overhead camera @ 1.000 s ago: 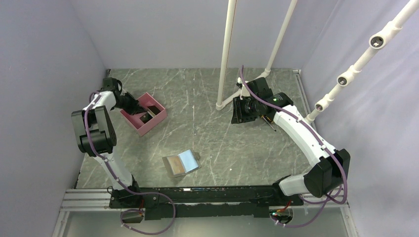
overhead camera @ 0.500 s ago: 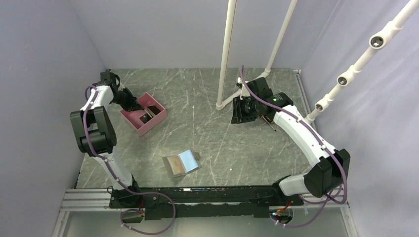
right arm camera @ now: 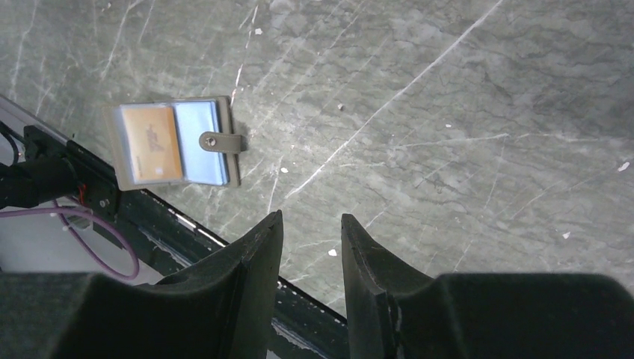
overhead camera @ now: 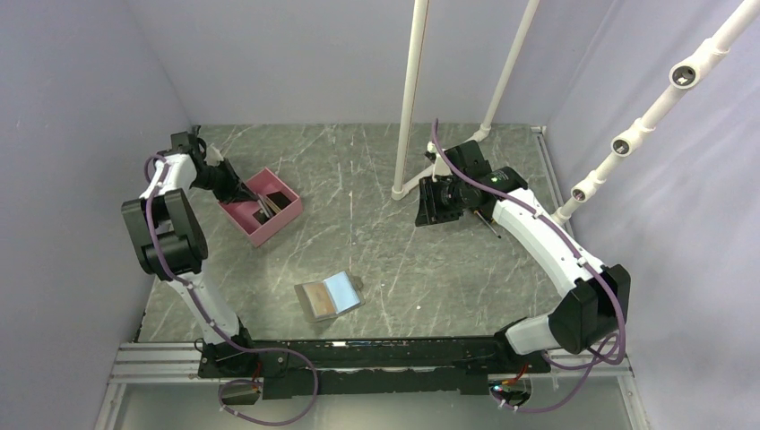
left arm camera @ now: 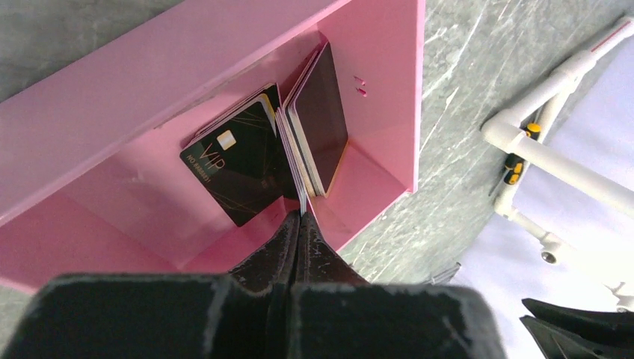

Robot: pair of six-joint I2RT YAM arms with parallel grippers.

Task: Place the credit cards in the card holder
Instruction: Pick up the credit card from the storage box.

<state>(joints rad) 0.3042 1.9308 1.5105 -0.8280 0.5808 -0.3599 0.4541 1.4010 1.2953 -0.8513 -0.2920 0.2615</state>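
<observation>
My left gripper [left arm camera: 299, 221] is inside the pink box [left arm camera: 149, 82], and its two dark fingers are pressed tight together on the bottom edge of one of the credit cards [left arm camera: 318, 123] - a thin one with a pale rim, standing on its side. The cards lean in a bunch against the far corner of the box. They are flat, shiny and black. The front card [left arm camera: 235, 168] has a small gold square chip and the gold letters "VIP" on it; the tiny print under that is too small for me to read. The box is smooth pink plastic with straight walls. My right gripper [right arm camera: 312, 224] hangs over the table [right arm camera: 448, 112], fingers apart with nothing between them. The table is grey stone-look with white scratchy lines. The card holder [right arm camera: 172, 143] lies open and flat near the front edge of the table, well apart from the box. It is grey, with a light blue half, an orange card [right arm camera: 152, 143] in the other half, and a little grey strap [right arm camera: 220, 141] with a round snap.
</observation>
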